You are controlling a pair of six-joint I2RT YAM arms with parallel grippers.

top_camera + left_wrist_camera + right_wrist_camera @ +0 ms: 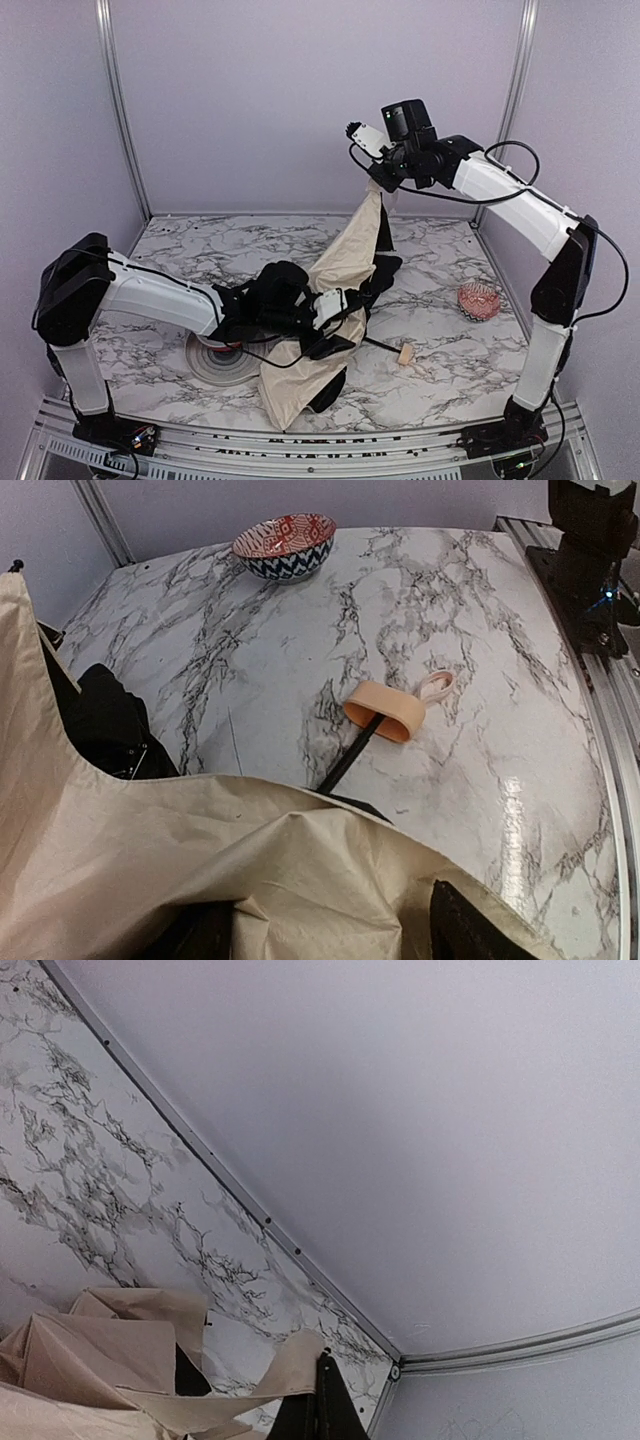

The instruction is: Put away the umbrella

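Since its cloth hangs slack, umbrella: mid-table, unfurled, one cream corner held up high, handle flat on the marble toward my right side.
right gripper: raised, pinched tight on that corner.
left gripper: low over the heap, fingers apart with cloth between them, not closed.
step: gathering the canopy, I judge; nothing bundled yet.
next: likely close my left fingers on the folds, then lower the right so the cloth collapses toward the shaft.

I see marble table | umbrella 6 o'clock | patterned bowl 3 o'clock | grey disc 8 o'clock
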